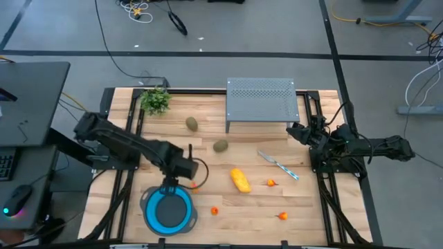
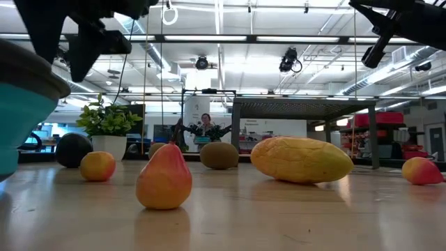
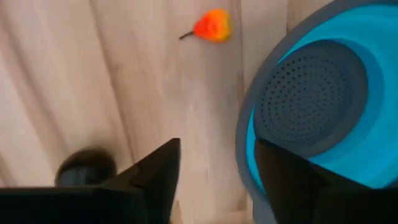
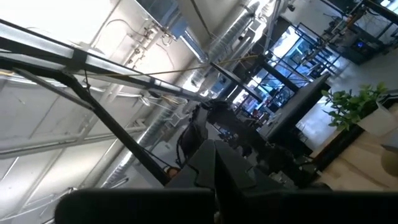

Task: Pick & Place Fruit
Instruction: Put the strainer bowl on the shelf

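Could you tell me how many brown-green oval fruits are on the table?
2. One brown-green oval fruit lies near the leafy green sprig; the other before the grey perforated shelf.

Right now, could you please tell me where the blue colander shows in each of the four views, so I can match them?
High view: the blue colander sits at the table's front, left of centre, just below the left pincer.
Low view: its rim fills the left edge.
Left wrist view: it fills the right side.
Right wrist view: not in it.
Shared landmark: the small orange-red fruit beside it.
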Controlling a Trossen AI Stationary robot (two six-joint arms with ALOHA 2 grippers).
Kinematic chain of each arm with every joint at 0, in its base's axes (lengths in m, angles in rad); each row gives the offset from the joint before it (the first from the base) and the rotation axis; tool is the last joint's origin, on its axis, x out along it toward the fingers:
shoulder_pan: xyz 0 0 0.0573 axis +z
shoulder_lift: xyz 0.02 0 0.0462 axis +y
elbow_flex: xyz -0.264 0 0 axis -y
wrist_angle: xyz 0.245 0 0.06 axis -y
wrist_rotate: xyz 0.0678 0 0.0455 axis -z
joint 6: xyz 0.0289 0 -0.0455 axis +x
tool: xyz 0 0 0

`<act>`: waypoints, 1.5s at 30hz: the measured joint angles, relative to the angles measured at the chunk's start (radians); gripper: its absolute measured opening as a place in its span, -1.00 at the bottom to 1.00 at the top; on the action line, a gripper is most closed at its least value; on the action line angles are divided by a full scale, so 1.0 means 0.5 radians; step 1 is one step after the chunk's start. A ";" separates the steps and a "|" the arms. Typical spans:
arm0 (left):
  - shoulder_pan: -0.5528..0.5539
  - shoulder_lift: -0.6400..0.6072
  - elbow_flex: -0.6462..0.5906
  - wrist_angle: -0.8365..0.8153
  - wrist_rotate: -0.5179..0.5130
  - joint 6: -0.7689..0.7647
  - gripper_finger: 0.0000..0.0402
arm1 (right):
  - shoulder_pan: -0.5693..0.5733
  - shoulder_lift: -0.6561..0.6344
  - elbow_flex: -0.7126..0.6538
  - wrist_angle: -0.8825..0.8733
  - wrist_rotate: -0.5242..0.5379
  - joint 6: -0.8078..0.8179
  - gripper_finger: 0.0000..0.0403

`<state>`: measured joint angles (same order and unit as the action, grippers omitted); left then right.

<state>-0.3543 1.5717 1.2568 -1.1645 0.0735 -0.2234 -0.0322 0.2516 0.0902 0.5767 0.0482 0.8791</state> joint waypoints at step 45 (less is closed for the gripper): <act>0.354 0.149 0.598 -0.041 0.708 -0.264 -0.95 | 0.001 -0.002 0.001 0.052 -0.182 0.230 -0.99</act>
<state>-0.1775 1.6463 1.5559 -1.1848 0.4273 -0.3554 -0.0319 0.2508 0.0906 0.6026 -0.0430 0.9942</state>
